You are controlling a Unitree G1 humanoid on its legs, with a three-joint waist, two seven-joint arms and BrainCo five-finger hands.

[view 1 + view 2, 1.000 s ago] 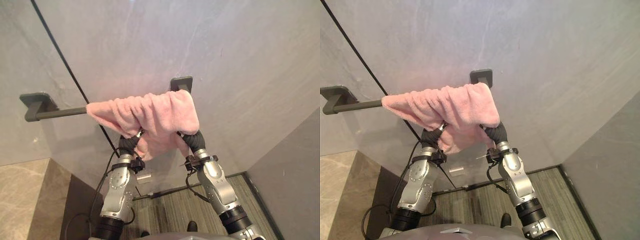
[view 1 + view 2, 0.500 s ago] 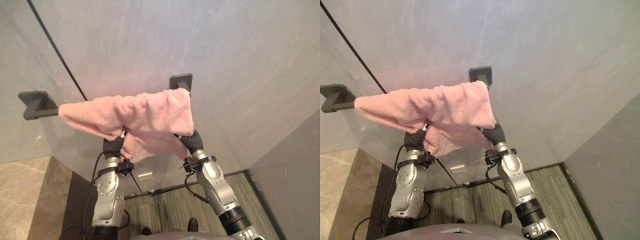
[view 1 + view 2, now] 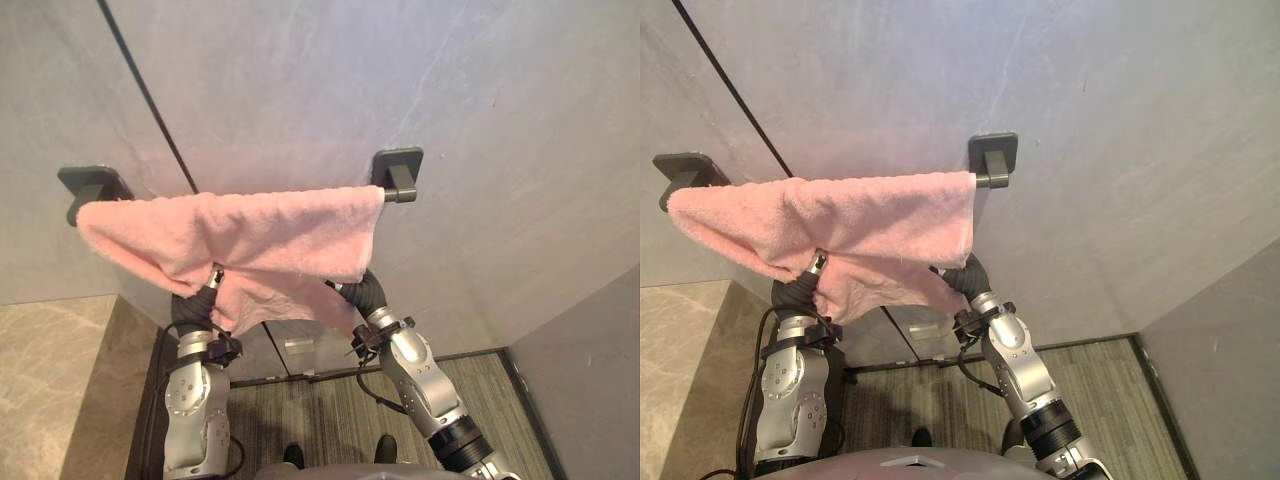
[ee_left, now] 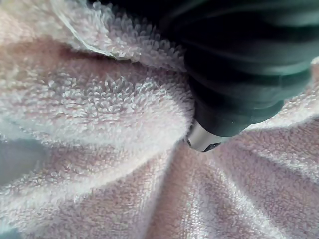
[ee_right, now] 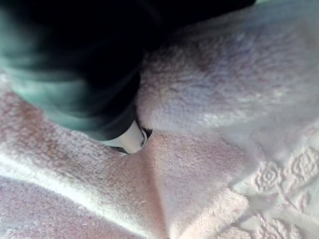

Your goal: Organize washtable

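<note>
Two hands — left hand [image 3: 195, 303] & right hand [image 3: 365, 293] — under pink towel [image 3: 260, 225], grip can't tell; now spread wider along rail [image 3: 398, 194].

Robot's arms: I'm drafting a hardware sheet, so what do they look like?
Both arms, left arm and right arm, are rounded silver-grey shells with small bolts and black joint rings. A dark ribbed cover wraps each wrist into the left hand and right hand.

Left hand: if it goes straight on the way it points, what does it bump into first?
The pink towel: the left hand is pushed up into its hanging folds. Behind the cloth probably comes the grey wall, though depth is unclear.
</note>
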